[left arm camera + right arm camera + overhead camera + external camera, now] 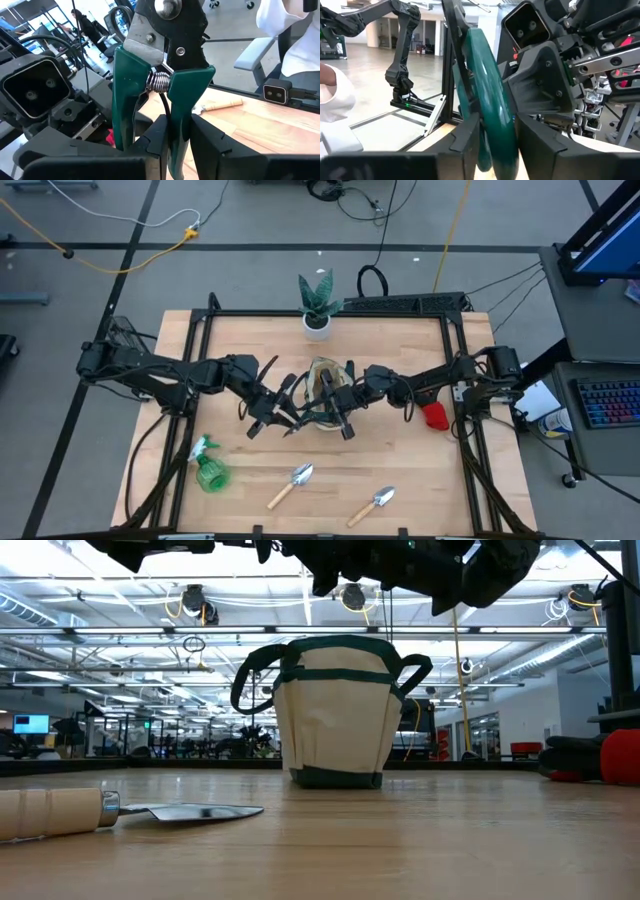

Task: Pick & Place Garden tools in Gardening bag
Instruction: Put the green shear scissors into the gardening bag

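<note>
The pruners [165, 60], with green handles, a coil spring and a dark metal head, are held in the air between my two grippers, over the beige bag [325, 385] with green trim at the table's middle. The bag also shows in the low view [335, 710], standing upright on its base. My left gripper [177, 132] and my right gripper [495, 135] are both shut on the pruners. They meet above the bag from the left [285, 408] and the right [345, 405]. My left gripper pinches one green handle [176, 125] of the pruners between its two fingers, below the spring. The other handle [125, 100] stands outside the fingers. The pruners stand lifted clear, head away from the fingers. My right gripper pinches a green handle [492, 120] of the pruners between its two fingers, seen edge-on. The fingers lie across the handle. The pruners are lifted clear of the table.
Two trowels with wooden handles [292, 485] [372, 505] lie near the front edge; one shows in the low view [130, 810]. A green spray bottle [208, 468] lies at the front left, a red item [435, 416] at the right, a potted plant [318, 305] at the back.
</note>
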### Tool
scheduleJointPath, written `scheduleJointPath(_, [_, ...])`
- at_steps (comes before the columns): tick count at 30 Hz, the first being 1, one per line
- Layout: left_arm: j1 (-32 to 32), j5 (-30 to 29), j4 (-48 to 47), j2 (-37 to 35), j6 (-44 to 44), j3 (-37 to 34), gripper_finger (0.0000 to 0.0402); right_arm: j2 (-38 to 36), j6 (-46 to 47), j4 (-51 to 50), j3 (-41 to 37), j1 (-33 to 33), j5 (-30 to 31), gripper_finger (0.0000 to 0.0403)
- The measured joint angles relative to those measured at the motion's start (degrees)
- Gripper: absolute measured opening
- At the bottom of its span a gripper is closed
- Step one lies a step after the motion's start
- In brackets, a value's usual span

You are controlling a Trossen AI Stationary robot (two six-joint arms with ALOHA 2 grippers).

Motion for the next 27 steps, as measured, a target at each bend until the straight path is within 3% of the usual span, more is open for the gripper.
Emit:
scheduleJointPath(7, [0.0, 0.0, 0.0, 0.0, -0.6, 0.0, 0.0064, 0.0, -0.3, -0.5, 0.0, 0.0, 0.1, 0.0065])
scheduleJointPath(16, [-0.1, -2.7, -2.4, -0.1, -3.2, 0.0, 0.0070, 0.0, -0.2, -2.4, -0.1, -0.1, 0.3, 0.0075])
scheduleJointPath(27, [-0.1, -6.0, -4.5, -0.1, -9.1, 0.0, 0.0125, 0.0, 1.1, -3.2, -0.1, -0.1, 0.8, 0.0064])
